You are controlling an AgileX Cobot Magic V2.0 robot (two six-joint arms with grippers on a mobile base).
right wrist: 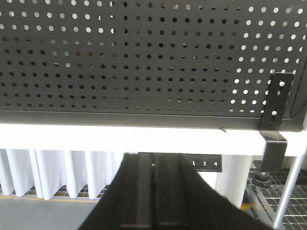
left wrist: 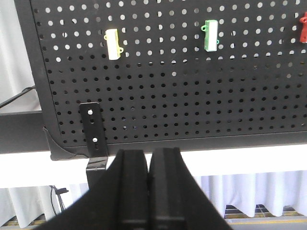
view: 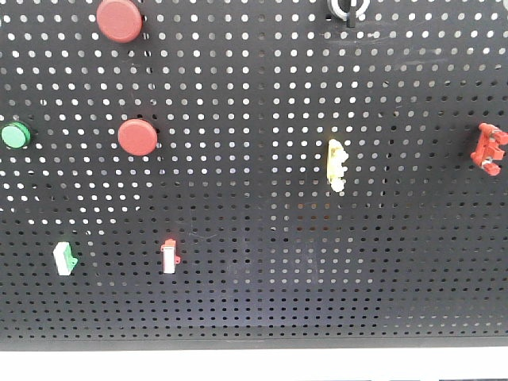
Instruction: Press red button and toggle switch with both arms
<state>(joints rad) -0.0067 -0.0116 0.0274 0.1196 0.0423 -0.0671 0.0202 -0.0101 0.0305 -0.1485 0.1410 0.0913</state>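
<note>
A black perforated board (view: 262, 238) fills the front view, with controls mounted across it. At far left sits a round green button (view: 14, 135), and below it a green and white switch (view: 65, 258). To the right are two round red buttons, the upper red button (view: 119, 20) at the top edge and the lower red button (view: 137, 136) beneath it. Lower down is a red and white switch (view: 169, 256). A white ring-shaped piece with a black middle (view: 348, 8) is cut off at the top, a yellow switch (view: 336, 164) sits mid-right, and a red switch (view: 490, 148) is at far right. No arm appears in this view. In the wrist views, the left gripper (left wrist: 149, 158) has its fingers pressed together, empty, below the board's bottom-left corner. The right gripper (right wrist: 154, 160) is likewise closed and empty, below the board's bottom edge, apart from every control.
</note>
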